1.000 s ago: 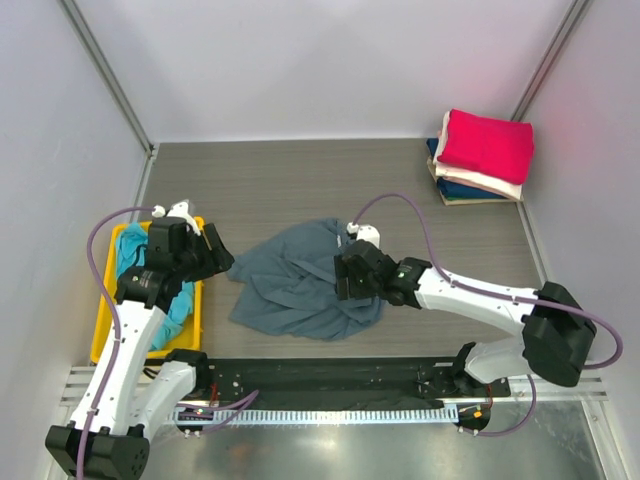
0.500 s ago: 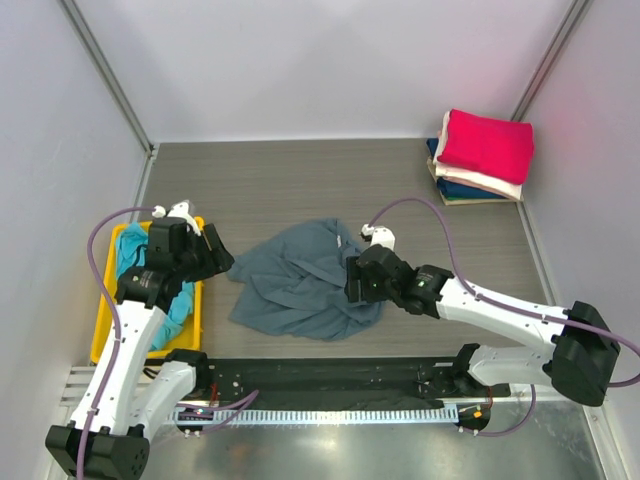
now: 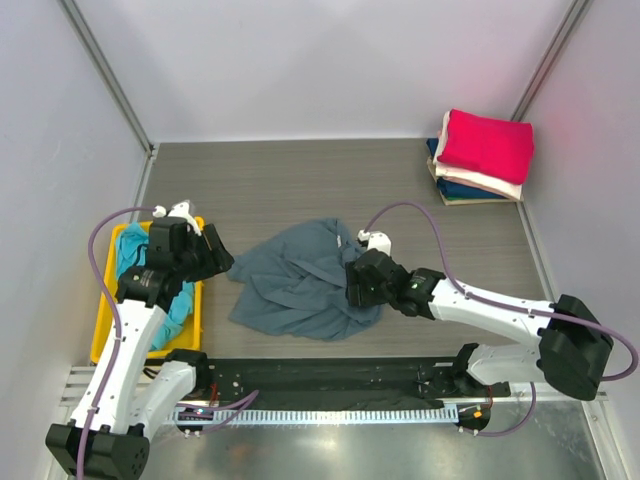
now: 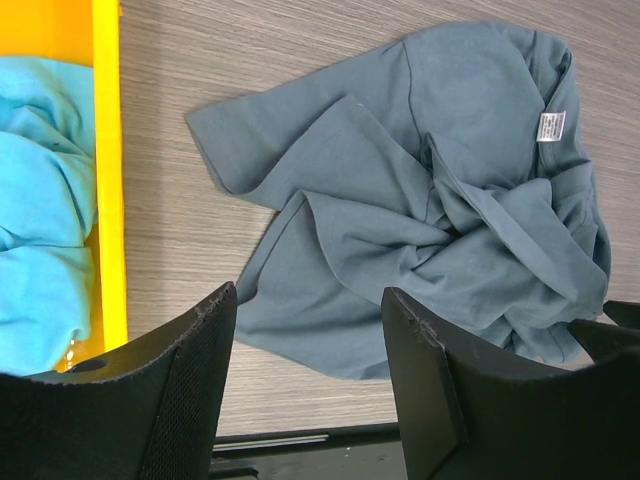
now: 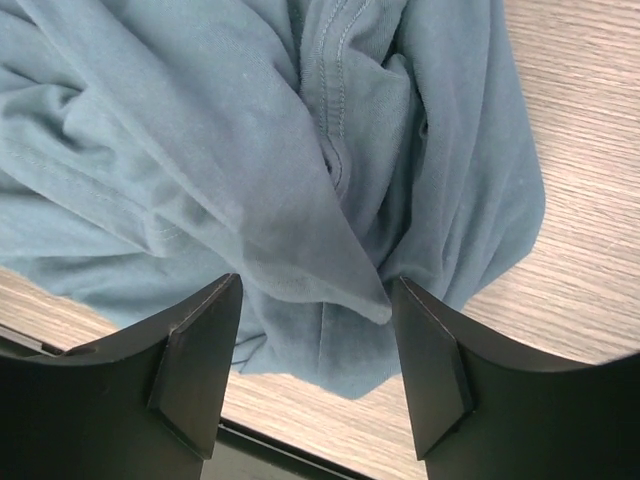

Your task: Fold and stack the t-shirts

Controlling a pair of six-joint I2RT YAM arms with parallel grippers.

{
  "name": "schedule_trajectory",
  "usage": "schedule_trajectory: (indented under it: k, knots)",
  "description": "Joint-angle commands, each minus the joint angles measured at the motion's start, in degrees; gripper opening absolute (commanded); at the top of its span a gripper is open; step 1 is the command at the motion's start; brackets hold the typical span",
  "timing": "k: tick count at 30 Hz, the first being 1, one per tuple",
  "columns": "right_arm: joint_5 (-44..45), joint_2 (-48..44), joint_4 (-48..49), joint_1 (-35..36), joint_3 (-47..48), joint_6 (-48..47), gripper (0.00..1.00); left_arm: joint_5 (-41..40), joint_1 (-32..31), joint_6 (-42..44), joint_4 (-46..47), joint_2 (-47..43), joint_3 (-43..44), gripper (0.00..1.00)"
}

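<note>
A slate grey-blue t-shirt (image 3: pixel 300 280) lies crumpled on the table in front of the arms; it also shows in the left wrist view (image 4: pixel 420 210) and the right wrist view (image 5: pixel 250 170). My right gripper (image 3: pixel 357 285) is open over the shirt's right edge, its jaws either side of a fold (image 5: pixel 315 290), gripping nothing. My left gripper (image 3: pixel 222 262) is open and empty, just left of the shirt (image 4: pixel 310 330). A teal t-shirt (image 3: pixel 135 262) lies in the yellow bin. Folded crimson (image 3: pixel 490 143), cream (image 3: pixel 480 181) and navy (image 3: pixel 470 191) tees are stacked at the far right.
The yellow plastic bin (image 3: pixel 198 300) stands at the left edge, beside my left arm. A black rail (image 3: pixel 330 375) runs along the near table edge. Grey walls close in the table on the left, back and right.
My right gripper shifted back and forth by a small amount over the shirt's right edge. The left arm and the shirt have not moved.
</note>
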Motion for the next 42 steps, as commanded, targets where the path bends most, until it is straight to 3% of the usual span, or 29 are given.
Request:
schedule_trajectory:
  k: [1, 5, 12, 17, 21, 25, 30, 32, 36, 42]
  knots:
    - [-0.10, 1.19, 3.81, -0.87, -0.17, -1.71, 0.66, 1.02, -0.03, 0.63, 2.27, 0.00, -0.14, 0.61]
    - [-1.24, 1.63, 4.51, -1.92, -0.17, -2.33, 0.63, 1.02, 0.05, 0.63, 2.18, 0.18, -0.14, 0.61]
    - [-3.09, -0.12, 4.69, -1.93, -1.48, -1.63, 0.37, 1.02, 0.05, 0.63, 2.19, 0.26, -0.14, 0.60]
    - [-4.41, -1.88, 5.13, -2.01, -3.24, -1.18, 0.25, 1.11, -0.03, 0.63, 2.19, 0.35, -0.14, 0.60]
    - [-5.20, -3.02, 4.34, -1.93, -1.76, -2.41, 0.01, 1.19, -0.03, 0.63, 2.19, 0.53, -0.14, 0.60]
    - [-0.12, -5.66, -7.15, -2.01, 9.38, -6.18, 0.01, 1.11, -0.03, 0.63, 2.27, 0.18, -0.14, 0.60]
    - [14.38, -12.33, -26.11, -2.01, 27.56, -9.01, 0.01, 0.93, -0.03, 0.54, 2.19, 0.00, -0.23, 0.60]
    - [18.69, -15.66, -30.19, -2.10, 30.41, -8.39, 0.01, 0.84, -0.03, 0.54, 2.10, -0.09, -0.23, 0.60]
    - [27.21, -21.72, -37.49, -2.28, 28.33, -4.09, 0.01, 0.31, -0.03, -0.59, 1.92, 0.44, -0.05, 0.60]
    - [27.93, -26.13, -41.36, -2.36, 19.89, 6.62, 0.01, 2.25, -0.65, -7.09, 4.02, 5.34, 0.04, 0.59]
